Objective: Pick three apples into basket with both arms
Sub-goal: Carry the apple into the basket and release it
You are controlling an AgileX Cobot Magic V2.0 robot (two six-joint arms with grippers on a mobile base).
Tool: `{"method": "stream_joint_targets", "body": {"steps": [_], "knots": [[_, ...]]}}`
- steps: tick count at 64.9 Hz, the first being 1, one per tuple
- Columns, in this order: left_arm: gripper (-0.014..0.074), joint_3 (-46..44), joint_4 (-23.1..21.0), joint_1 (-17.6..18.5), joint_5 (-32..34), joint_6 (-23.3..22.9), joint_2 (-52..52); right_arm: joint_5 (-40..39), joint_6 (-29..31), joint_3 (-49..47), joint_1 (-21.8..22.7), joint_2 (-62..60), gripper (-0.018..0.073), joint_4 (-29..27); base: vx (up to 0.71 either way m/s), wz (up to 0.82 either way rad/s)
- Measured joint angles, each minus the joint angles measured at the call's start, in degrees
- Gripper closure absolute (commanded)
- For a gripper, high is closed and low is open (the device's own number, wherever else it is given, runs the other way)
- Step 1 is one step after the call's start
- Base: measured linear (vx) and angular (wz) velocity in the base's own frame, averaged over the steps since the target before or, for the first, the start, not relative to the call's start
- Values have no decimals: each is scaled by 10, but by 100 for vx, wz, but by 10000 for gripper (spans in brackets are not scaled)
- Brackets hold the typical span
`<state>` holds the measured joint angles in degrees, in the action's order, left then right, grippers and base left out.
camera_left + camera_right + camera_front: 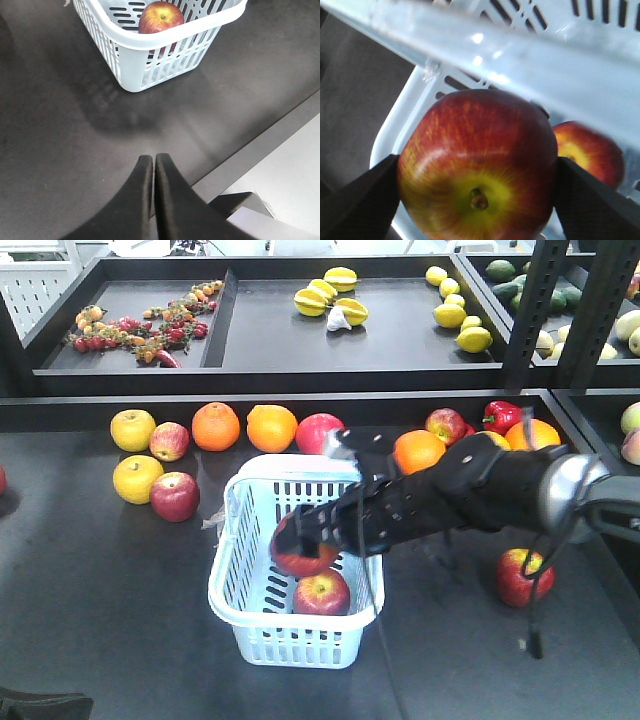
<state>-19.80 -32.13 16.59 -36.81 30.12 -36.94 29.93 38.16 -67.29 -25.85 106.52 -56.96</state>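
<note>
The pale blue-white basket (pixel 226 570) stands mid-table and holds one red apple (pixel 322 593). My right arm reaches in from the right, and its gripper (pixel 303 545) is shut on a second red apple (pixel 300 560) just above the basket's floor. In the right wrist view this apple (pixel 477 150) fills the space between both fingers (pixel 365 200), stem end facing the camera, with the other apple (pixel 592 150) behind it under the basket rim (pixel 520 55). My left gripper (pixel 152 159) hangs shut and empty over the table near its front edge, short of the basket (pixel 135 47) and its apple (pixel 161 17).
More red apples lie loose at the left (pixel 175 496) and right (pixel 522 577) of the basket. Yellow apples (pixel 137 478), oranges (pixel 216 426) and a red pepper (pixel 502 416) line the back of the table. Raised trays of fruit (pixel 330 300) stand behind.
</note>
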Motion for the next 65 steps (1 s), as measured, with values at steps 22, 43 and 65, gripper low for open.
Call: {"method": "stream_joint_targets", "body": {"steps": [22,43,65], "knots": [[603,0,0,0,0,0,0,-39,37,-1,-6,6,-148,-61,0,0],[603,0,0,0,0,0,0,-31,39,-3,-6,6,-92,-63,0,0],[603,0,0,0,0,0,0,77,-3,-3,-4,-15,352,-24,0,0]]}}
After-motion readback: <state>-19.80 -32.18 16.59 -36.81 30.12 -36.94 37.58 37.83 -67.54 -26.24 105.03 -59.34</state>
